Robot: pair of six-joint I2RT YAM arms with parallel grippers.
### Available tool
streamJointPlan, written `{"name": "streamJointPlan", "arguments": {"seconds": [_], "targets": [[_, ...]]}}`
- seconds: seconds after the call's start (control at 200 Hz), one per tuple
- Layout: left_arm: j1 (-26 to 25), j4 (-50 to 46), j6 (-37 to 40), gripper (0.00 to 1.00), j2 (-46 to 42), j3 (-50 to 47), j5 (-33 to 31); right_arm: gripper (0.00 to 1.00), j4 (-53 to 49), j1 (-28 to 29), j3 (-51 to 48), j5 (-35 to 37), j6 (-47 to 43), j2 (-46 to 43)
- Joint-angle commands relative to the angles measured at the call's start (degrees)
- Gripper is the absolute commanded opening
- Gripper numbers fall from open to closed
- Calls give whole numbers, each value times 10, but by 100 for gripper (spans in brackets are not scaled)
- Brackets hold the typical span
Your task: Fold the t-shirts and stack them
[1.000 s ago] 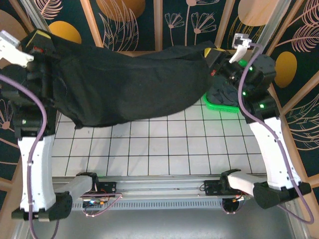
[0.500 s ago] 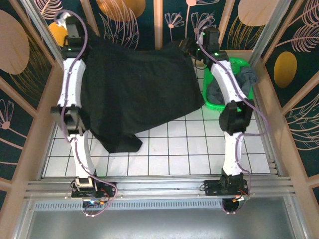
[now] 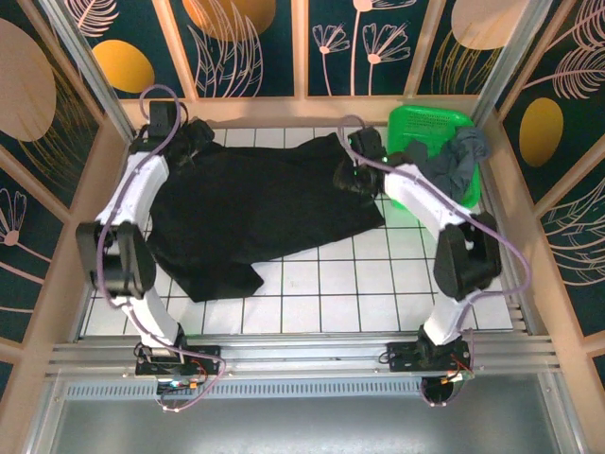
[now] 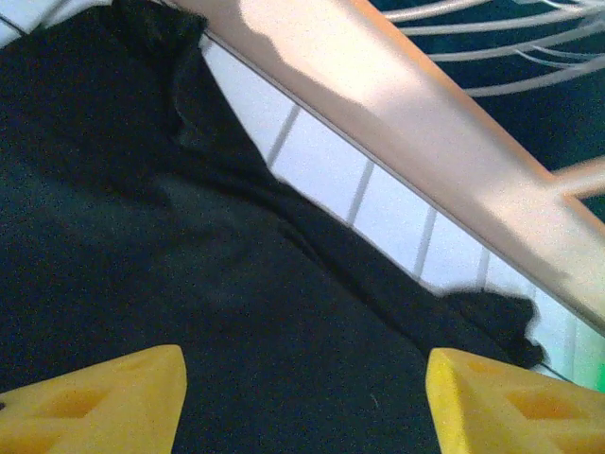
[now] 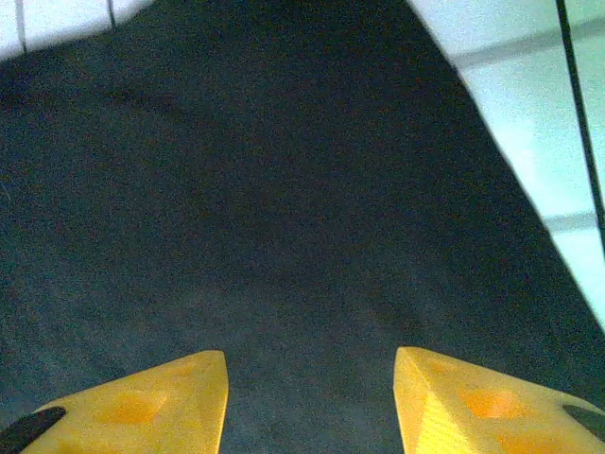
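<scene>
While both arms reach out over the far half of the table, the black t-shirt lies spread on the white grid between them, a little rumpled, with 1 corner trailing toward the near left. The left arm rises from its base at the near left edge, bends at an elbow out by the left wall, and runs far to end with the left gripper at the shirt's far left corner. In the left wrist view its 2 yellow fingertips stand wide apart above the black cloth, holding nothing, with the wooden rail of the far wall just beyond. The right arm climbs from the near right edge, folds at its elbow, and stretches far and left, so the right gripper sits at the shirt's far right corner, just beside the green basket. Its claw is also parted and empty over the black fabric in the right wrist view. The grey t-shirt hangs over the basket's right rim.
</scene>
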Motion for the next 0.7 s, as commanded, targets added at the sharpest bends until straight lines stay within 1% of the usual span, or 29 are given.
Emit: {"name": "streamJointPlan", "arguments": {"seconds": [0.0, 0.055, 0.16, 0.29, 0.4, 0.601, 0.656, 0.691], "targets": [[-17, 34, -36, 65, -65, -107, 42, 49, -4, -14, -100, 74, 37, -48], [-20, 34, -43, 63, -90, -152, 44, 49, -1, -16, -129, 73, 42, -52], [-20, 23, -42, 61, -117, -208, 41, 56, 12, -24, -146, 84, 40, -34], [-21, 3, -26, 59, -124, -226, 34, 57, 10, -39, -126, 100, 30, 28], [-20, -2, -20, 59, -130, -225, 28, 58, 15, -46, -119, 113, 23, 57], [-20, -5, -23, 58, -136, -224, 24, 57, 32, -59, -133, 111, 18, 81], [-20, -5, -23, 58, -139, -225, 22, 54, 47, -64, -138, 104, 12, 87], [-20, -6, -22, 58, -140, -226, 20, 50, 55, -67, -138, 102, 6, 90]]}}
